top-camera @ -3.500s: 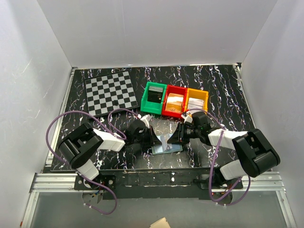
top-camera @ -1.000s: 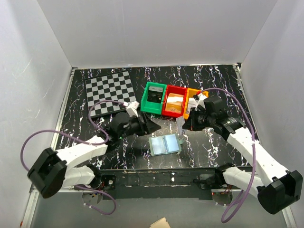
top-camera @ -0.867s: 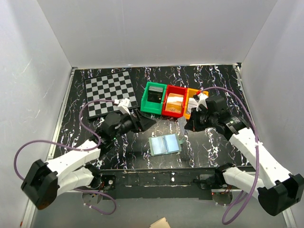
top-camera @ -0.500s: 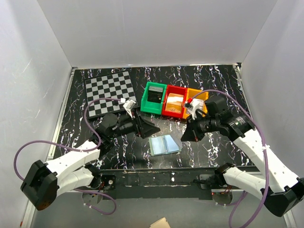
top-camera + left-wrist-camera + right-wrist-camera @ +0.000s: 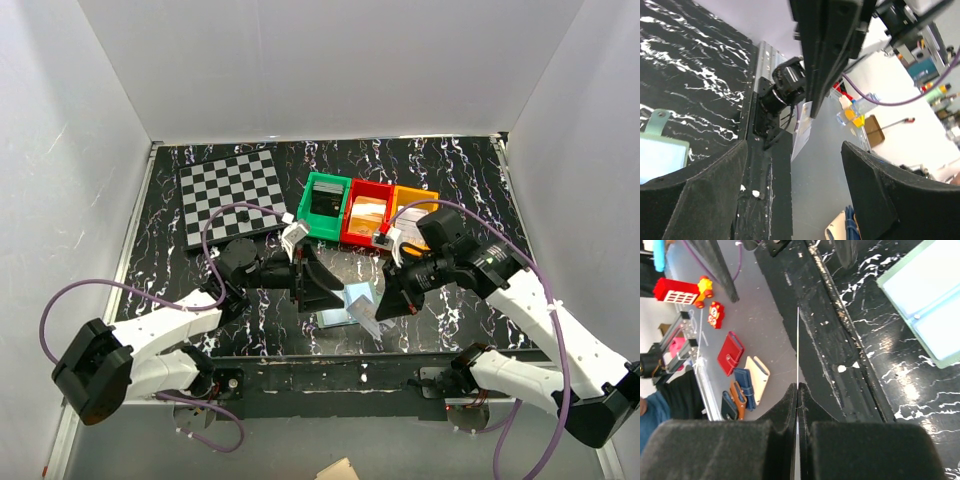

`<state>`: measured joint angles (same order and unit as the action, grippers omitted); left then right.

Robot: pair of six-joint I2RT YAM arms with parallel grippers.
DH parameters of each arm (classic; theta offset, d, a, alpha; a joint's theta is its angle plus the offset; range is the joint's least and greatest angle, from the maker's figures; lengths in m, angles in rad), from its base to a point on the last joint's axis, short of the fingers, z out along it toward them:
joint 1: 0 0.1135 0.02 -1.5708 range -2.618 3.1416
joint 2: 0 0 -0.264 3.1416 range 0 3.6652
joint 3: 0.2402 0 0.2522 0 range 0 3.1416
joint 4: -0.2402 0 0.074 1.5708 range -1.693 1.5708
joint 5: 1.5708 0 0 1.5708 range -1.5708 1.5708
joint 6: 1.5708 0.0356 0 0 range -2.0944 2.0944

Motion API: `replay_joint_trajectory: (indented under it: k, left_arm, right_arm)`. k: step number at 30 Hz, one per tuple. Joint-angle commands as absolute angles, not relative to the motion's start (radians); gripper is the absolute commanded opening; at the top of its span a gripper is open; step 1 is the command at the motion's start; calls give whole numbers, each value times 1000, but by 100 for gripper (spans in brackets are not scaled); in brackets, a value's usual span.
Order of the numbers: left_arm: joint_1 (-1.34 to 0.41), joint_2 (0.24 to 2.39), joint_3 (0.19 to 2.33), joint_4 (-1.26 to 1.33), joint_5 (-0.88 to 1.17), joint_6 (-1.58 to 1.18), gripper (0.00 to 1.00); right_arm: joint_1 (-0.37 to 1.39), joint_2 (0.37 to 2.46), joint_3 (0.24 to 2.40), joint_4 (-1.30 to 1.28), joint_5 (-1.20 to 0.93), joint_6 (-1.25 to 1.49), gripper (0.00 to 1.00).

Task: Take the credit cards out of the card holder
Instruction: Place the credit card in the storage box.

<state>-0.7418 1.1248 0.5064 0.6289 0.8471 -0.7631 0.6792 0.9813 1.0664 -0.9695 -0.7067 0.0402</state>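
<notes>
Pinching a credit card [image 5: 797,345] edge-on, the right arm's fingers [image 5: 775,440] are pressed together on it high above the worktop. The holder lies opened flat on the black marbled worktop [image 5: 450,190], near its front edge and between the two arms. The step in hand looks to be the passing of a card to the left hand: this one, a thin pale sliver from the wrist view, appears clear of the pockets. The left arm's fingers [image 5: 700,200] stand spread wide near the raised card, gripping nothing (about to take it, by the look of it). The next move would call for closing the left arm's fingers on the card, then going in for any others; whether more cards sit in the pockets is not visible. The holder shows a light blue-teal inside with a sage-green rim, a small snap stud [image 5: 914,316] and a rounded tab [image 5: 657,120] at one end. Behind it stand a green bin [image 5: 305,210], a red bin [image 5: 362,240] and an orange bin [image 5: 415,192] in a row, with a chequered board [image 5: 230,195] to their left.
</notes>
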Motion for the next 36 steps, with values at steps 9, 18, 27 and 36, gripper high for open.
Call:
replay_joint_trajectory:
  k: [9, 18, 27, 36]
  left_arm:
    - [-816, 1169, 598, 566, 902, -608, 66]
    - [-841, 1197, 612, 552, 910, -586, 56]
    - [-859, 1212, 606, 598, 954, -606, 34]
    - [-874, 1232, 595, 646, 983, -621, 0]
  right_arm:
    - [686, 1011, 1097, -948, -844, 35, 1]
    - [686, 1006, 1092, -945, -848, 38, 1]
    - [686, 1006, 1083, -939, -842, 38, 1]
    - [686, 999, 1085, -924, -833, 52, 14]
